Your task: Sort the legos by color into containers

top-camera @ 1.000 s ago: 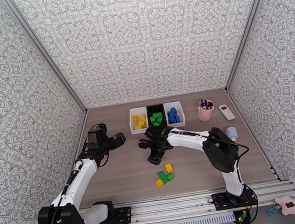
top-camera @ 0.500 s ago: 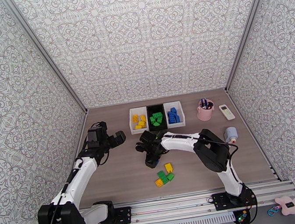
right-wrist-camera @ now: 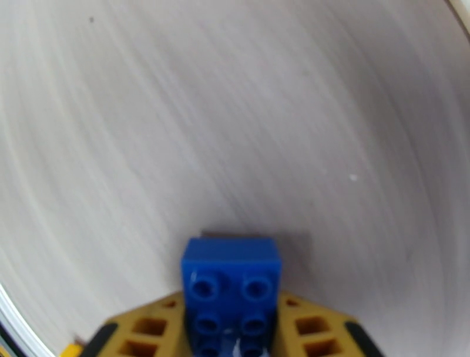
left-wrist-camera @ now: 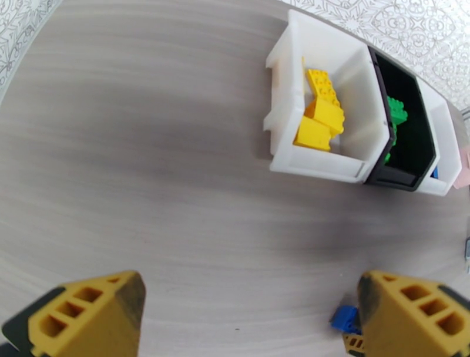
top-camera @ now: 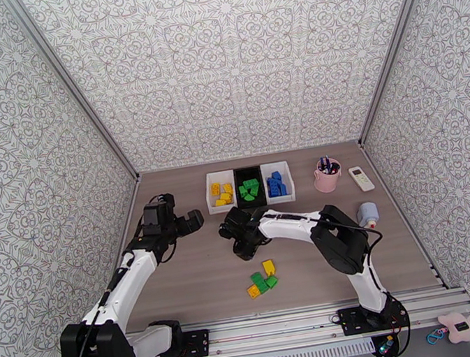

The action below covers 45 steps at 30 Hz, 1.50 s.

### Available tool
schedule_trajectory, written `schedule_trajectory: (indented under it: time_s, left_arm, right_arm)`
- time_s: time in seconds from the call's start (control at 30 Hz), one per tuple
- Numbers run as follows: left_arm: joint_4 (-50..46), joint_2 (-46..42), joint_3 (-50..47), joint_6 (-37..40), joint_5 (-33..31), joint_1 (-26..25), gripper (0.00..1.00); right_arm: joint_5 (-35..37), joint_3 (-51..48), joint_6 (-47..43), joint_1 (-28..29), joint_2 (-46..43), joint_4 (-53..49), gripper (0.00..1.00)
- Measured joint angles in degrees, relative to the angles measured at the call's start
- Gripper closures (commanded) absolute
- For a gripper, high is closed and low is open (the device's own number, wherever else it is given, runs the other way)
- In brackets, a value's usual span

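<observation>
My right gripper [right-wrist-camera: 232, 337] is shut on a blue lego [right-wrist-camera: 231, 276], held just above the bare tabletop. In the top view that gripper [top-camera: 242, 237] hangs in front of the three bins: a white bin [top-camera: 210, 193] with yellow legos, a black bin [top-camera: 247, 169] with green ones, and a white bin [top-camera: 289, 182] with blue ones. A small cluster of green and yellow legos [top-camera: 261, 279] lies loose nearer the arms. My left gripper [top-camera: 189, 223] hovers open and holds nothing. Its wrist view shows the yellow legos [left-wrist-camera: 317, 111] in their bin and the held blue lego [left-wrist-camera: 345, 319].
A pink cup with pens [top-camera: 326, 176], a white remote [top-camera: 361, 178] and a small pale blue object [top-camera: 368, 212] stand at the right of the table. Patterned walls close in the left, back and right sides.
The right gripper closed over the blue lego on the table and has carried it a little toward the bins. The left gripper has drifted slightly right.
</observation>
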Motion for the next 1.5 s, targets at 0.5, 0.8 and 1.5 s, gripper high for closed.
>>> schedule_trajectory:
  time_s: [0.5,0.8,1.5]
  left_arm:
    - [11.0,-2.1,-1.2,13.9,7.2,-13.2,0.00]
    - [14.9,-2.1,-2.4,21.3,9.8,-21.2,0.00]
    - [11.4,-3.1,-5.0,29.0,12.1,-26.9,0.00]
  right_arm:
    - [7.9,-11.1,15.0,-12.8,-21.6,17.9,0.69]
    - [11.6,-9.6,18.3,-23.8,-16.7,22.9,0.70]
    - [9.9,14.0,15.8,-31.2,6.1,21.3,0.48]
